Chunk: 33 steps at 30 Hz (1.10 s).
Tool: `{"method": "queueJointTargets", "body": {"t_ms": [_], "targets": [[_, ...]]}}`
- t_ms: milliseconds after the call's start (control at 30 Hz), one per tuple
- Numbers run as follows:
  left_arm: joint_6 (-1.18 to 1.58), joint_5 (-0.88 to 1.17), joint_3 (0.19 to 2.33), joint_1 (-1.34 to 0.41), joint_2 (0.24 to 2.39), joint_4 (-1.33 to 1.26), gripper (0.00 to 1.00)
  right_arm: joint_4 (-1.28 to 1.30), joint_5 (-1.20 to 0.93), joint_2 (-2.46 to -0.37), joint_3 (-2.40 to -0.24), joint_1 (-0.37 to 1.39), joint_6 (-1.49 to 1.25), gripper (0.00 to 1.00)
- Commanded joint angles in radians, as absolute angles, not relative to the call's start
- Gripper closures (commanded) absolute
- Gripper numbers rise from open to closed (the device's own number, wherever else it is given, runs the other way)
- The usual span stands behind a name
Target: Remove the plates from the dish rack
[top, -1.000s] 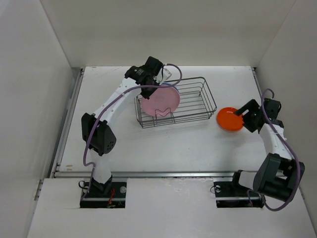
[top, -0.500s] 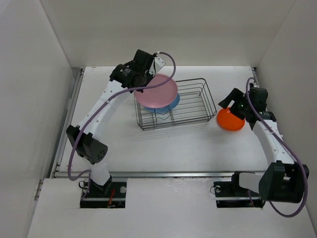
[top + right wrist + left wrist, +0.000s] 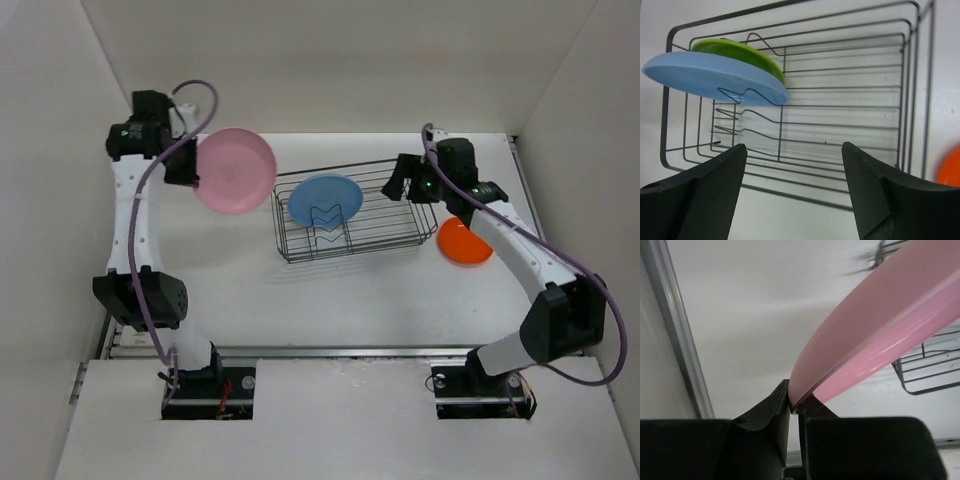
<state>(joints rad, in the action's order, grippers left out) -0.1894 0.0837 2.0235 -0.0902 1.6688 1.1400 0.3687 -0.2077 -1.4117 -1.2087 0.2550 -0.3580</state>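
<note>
My left gripper (image 3: 188, 166) is shut on the rim of the pink plate (image 3: 235, 170) and holds it in the air left of the dish rack (image 3: 420, 192). The pink plate also fills the upper right of the left wrist view (image 3: 880, 325). The blue plate (image 3: 325, 199) stands in the rack's left part, with the lime green plate (image 3: 742, 52) right behind it. The orange plate (image 3: 466, 241) lies on the table right of the rack. My right gripper (image 3: 398, 182) is open and empty over the rack's right end.
White walls close in the table on the left, back and right. A metal rail (image 3: 677, 340) runs along the table's left edge, near the held pink plate. The rack's wire prongs (image 3: 755, 115) stand upright at the blue plate, left of my right gripper.
My left gripper has lifted the pink plate out of the rack and swung it left, uncovering the blue plate. My right gripper has left the orange plate and moved left over the rack.
</note>
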Motion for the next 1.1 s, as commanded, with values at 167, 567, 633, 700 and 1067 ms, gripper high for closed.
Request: {"method": "queueJointTargets", "body": {"t_ms": [167,567,633,700,1067], "targets": [[-0.192,0.518,1.801,0.251,1.725,1.281,1.0,0.434,-0.042,-1.667,-1.52,0.488,-0.149,0.21],[-0.294,0.448,1.657,0.334,2.025,1.275,1.0,0.442,0.11,-1.905,-1.71,0.62,-0.023,0.48],[-0.295,0.422,1.657,0.334,2.045,1.275,1.0,0.442,0.149,-1.905,-1.71,0.63,-0.014,0.62],[-0.305,0.41,1.648,0.334,2.057,1.275,1.0,0.442,0.215,-1.885,-1.695,0.64,-0.002,0.62],[-0.296,0.275,1.647,0.325,2.089,1.256,0.48,0.391,0.241,-1.663,-1.568,0.669,0.008,0.36]]}}
